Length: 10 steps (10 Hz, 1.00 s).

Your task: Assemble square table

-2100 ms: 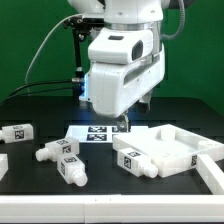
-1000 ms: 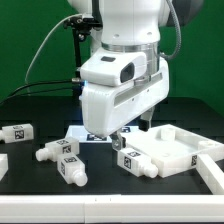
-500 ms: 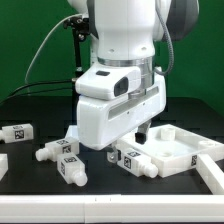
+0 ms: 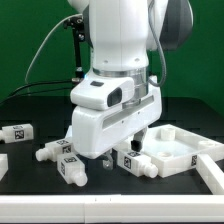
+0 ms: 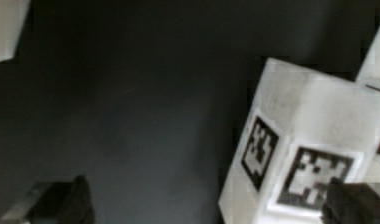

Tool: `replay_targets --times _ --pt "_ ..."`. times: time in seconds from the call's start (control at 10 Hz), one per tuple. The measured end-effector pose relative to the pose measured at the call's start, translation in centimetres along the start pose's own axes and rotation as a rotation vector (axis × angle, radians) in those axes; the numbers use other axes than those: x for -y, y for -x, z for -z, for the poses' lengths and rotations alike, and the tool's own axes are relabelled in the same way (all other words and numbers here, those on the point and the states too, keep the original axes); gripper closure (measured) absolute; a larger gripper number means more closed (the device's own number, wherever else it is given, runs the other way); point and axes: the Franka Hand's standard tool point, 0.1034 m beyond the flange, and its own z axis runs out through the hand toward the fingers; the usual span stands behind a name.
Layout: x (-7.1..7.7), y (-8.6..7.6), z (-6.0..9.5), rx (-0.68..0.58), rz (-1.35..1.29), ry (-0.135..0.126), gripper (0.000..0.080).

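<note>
Watching the gripper (image 4: 122, 150) hang low, fingers (image 5: 62, 200) spread apart and seemingly pinching nothing, though blurred in the wrist view. Directly beneath: 1 tagged leg (image 4: 130, 160), lying beside the tabletop (image 4: 185, 150), maybe touching. 3 more legs (image 4: 55, 150) toward the exterior view's left. Risks from here: clipping the tabletop's rim, closing off-centre, sending the leg rolling away.

Exterior view: gripper mostly in view, jaw gap wide; tabletop (image 4: 185, 150) cut by right edge; wrist view blurred, tagged white part (image 5: 320, 140) cropped.
</note>
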Motion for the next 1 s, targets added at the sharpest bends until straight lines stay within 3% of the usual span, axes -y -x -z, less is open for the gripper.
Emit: replay_targets --times 0.4,0.8,1.0 --pt "-0.6 0.2 -0.3 0.000 0.001 0.000 0.0150" --pt "-3.4 2.4 0.0 -0.017 0.086 0.022 0.0150" --pt "-3.8 2.5 0.4 -0.018 0.077 0.024 0.0150"
